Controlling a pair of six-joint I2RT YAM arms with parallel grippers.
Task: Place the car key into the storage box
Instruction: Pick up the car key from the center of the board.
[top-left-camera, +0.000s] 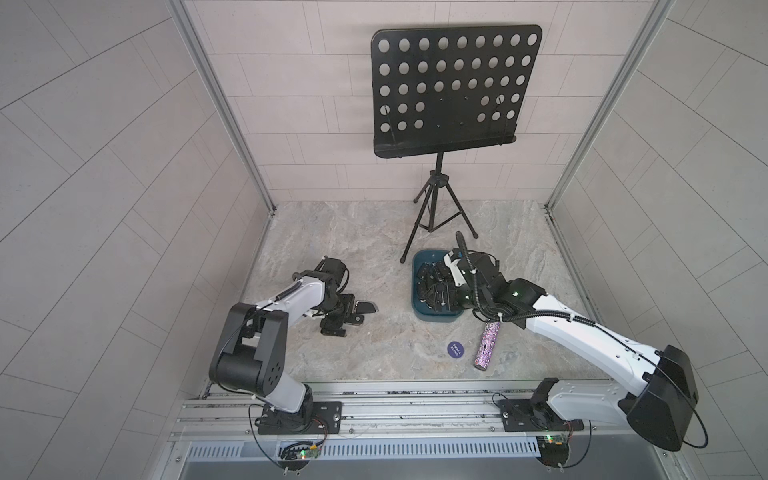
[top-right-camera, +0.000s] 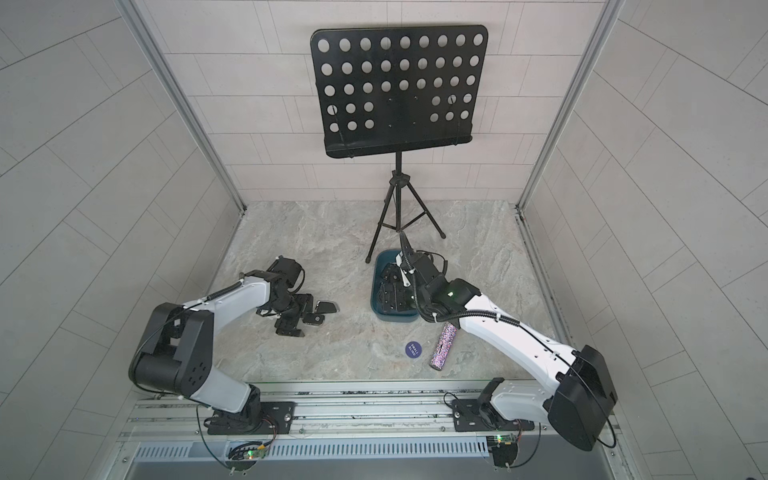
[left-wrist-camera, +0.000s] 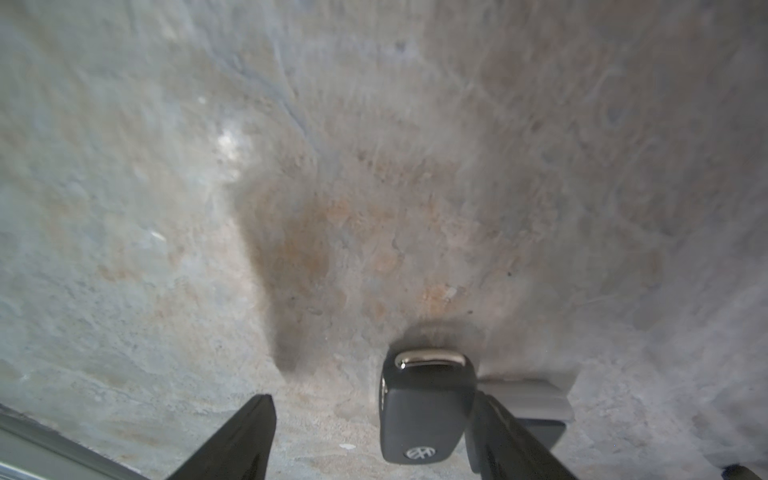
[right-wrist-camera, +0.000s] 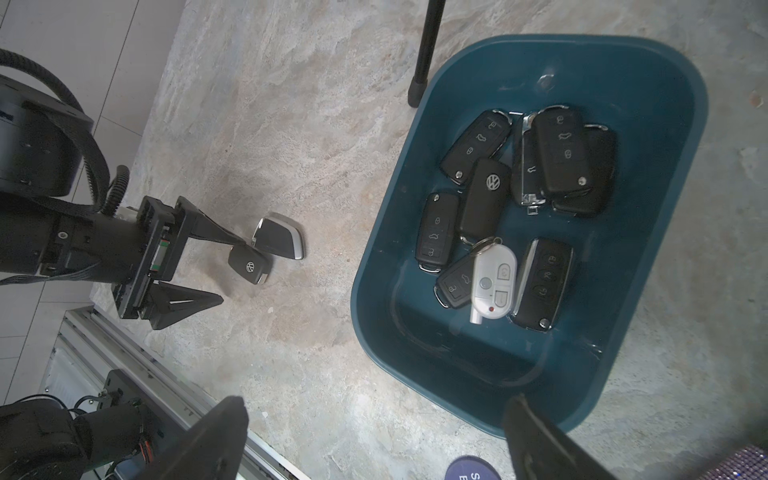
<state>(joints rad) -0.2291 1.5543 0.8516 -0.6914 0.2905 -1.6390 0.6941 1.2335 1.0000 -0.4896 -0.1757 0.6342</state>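
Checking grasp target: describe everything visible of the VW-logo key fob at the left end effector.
The VW key fob is a matte black plastic block with chrome end and silver logo. It lies flat, logo up, on the stone-look table, between the open fingers of the left end effector, close against one, clear of the other. A silver-trimmed fob lies alongside; contact unclear.

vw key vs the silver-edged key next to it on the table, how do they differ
The vw key sits between the left gripper's open jaws; the silver-edged key lies just outside them. The vw key is black with a round logo and a chrome end; the silver-edged key has bright trim along its sides and no logo showing. Both lie flat on the table, outside the storage box.
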